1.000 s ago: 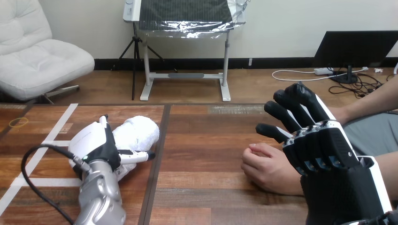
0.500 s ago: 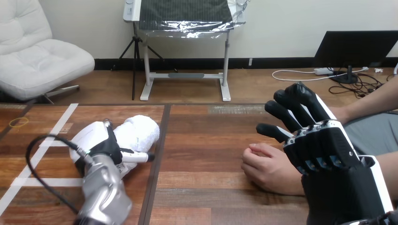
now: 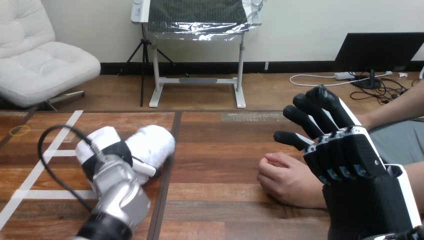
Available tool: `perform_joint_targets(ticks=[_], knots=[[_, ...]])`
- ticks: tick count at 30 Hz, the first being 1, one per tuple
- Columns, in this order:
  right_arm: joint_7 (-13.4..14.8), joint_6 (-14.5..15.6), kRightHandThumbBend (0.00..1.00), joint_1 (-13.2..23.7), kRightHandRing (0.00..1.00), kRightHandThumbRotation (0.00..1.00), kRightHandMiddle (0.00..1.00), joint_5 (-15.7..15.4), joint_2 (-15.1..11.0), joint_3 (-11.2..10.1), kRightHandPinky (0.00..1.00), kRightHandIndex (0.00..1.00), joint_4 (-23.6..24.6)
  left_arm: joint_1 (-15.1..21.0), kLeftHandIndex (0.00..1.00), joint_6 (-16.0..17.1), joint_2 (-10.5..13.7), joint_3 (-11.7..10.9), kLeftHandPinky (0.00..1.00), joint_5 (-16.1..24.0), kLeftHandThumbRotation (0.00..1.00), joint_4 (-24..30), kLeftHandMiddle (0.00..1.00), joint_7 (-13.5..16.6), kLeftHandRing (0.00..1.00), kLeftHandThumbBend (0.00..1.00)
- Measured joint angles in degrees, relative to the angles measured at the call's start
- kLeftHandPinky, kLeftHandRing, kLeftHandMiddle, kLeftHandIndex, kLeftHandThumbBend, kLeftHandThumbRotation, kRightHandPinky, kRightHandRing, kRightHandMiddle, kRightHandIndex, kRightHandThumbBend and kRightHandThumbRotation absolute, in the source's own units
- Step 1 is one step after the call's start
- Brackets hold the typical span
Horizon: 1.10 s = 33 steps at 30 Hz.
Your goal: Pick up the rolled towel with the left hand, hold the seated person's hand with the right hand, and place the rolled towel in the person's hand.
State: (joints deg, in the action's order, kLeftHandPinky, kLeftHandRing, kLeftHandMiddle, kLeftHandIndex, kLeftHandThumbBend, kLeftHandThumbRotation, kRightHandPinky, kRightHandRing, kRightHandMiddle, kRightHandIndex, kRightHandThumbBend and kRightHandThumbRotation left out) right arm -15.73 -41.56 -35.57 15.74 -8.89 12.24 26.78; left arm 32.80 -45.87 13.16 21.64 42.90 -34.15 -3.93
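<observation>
While your left hand [image 3: 112, 150] sits at the frame's lower left with its fingers and thumb curled round the rolled towel [image 3: 152, 142], your right hand [image 3: 357, 175] stands at the lower right, fingers straight and spread, gripping nothing. Just left of it the person's hand [image 3: 285, 180] rests loosely curled on the wooden table [image 3: 220, 150]; whether those two touch, you cannot tell. White tape lines [image 3: 57, 145] cross the table's left part, beside your left hand.

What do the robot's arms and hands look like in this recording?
The left robot hand is black with a white shell on its back, on a rounded silver forearm. The right robot hand is black, ribbed at the knuckles, with white edging along its side.
</observation>
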Motion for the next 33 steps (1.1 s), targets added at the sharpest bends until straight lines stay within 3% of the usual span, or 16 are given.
perform_joint_targets(ticks=[9, 12, 14, 21, 33], knots=[[0.00, 0.00, 1.00, 0.04, 0.88, 1.00, 0.89, 0.06, -0.01, 0.01, 0.77, 0.89, 0.00, 2.11, 0.71, -0.61, -0.02, 2.37, 0.35, 0.20, 0.28, -2.62, 0.67, -1.70, 0.57, 0.91], [0.00, 0.00, 1.00, 0.05, 0.88, 1.00, 0.89, 0.05, -0.01, 0.01, 0.77, 0.89, 0.00, 2.37, 0.68, -0.57, -0.05, 2.81, 0.29, 0.17, 0.24, -3.17, 0.58, -1.82, 0.48, 0.90], [0.02, 0.00, 1.00, 0.05, 0.88, 1.00, 0.89, 0.05, -0.01, 0.01, 0.77, 0.89, 0.00, 2.55, 0.63, -0.44, -0.10, 2.89, 0.20, 0.07, 0.15, -3.63, 0.44, -1.84, 0.33, 0.87], [0.10, 0.00, 1.00, 0.06, 0.88, 1.00, 0.89, 0.06, 0.00, 0.00, 0.77, 0.89, 0.00, 2.58, 0.61, 0.33, -0.09, 2.56, 0.08, -0.50, 0.04, -3.82, 0.27, -1.50, 0.17, 0.81], [0.08, -0.01, 1.00, 0.07, 0.88, 1.00, 0.89, 0.07, -0.05, -0.01, 0.76, 0.89, 0.00, 2.23, 0.62, 1.53, -0.09, 1.94, 0.05, -1.29, 0.00, -3.16, 0.24, 0.68, 0.13, 0.72]])
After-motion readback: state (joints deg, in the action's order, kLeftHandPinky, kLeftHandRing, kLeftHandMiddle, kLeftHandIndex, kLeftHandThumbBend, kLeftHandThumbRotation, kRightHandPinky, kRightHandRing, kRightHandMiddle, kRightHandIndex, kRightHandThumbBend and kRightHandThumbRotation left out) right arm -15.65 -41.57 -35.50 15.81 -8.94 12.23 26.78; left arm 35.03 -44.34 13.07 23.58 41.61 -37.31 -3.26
